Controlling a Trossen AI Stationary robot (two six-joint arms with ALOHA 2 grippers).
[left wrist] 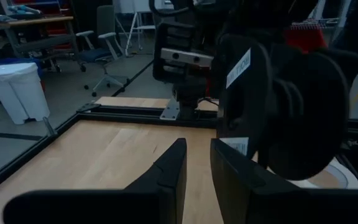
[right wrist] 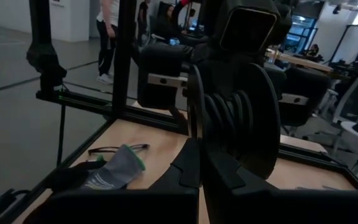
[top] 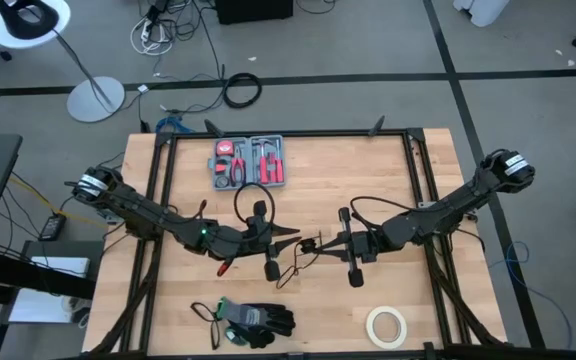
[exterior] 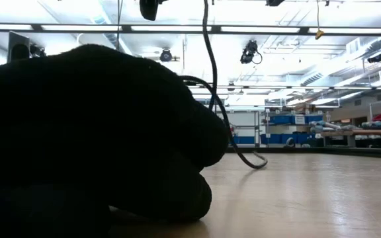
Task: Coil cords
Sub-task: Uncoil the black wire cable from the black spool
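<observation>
- Cord [top: 251,196]: loose black loop, table middle, below the toolbox [top: 249,162].
- Left gripper [top: 290,234]: fingers slightly parted, empty.
- Right gripper [top: 311,245]: pressed together, pinching the cord.

This is a robotics lab or workshop: a wooden table [top: 308,200] framed in black rails stands on a grey concrete floor [top: 528,110] strewn with cables. Around it are rolling office chairs [left wrist: 107,56], a white bin [left wrist: 17,90], workbenches, shelves of blue bins [exterior: 290,129] and industrial ceiling lights [exterior: 190,30].
</observation>
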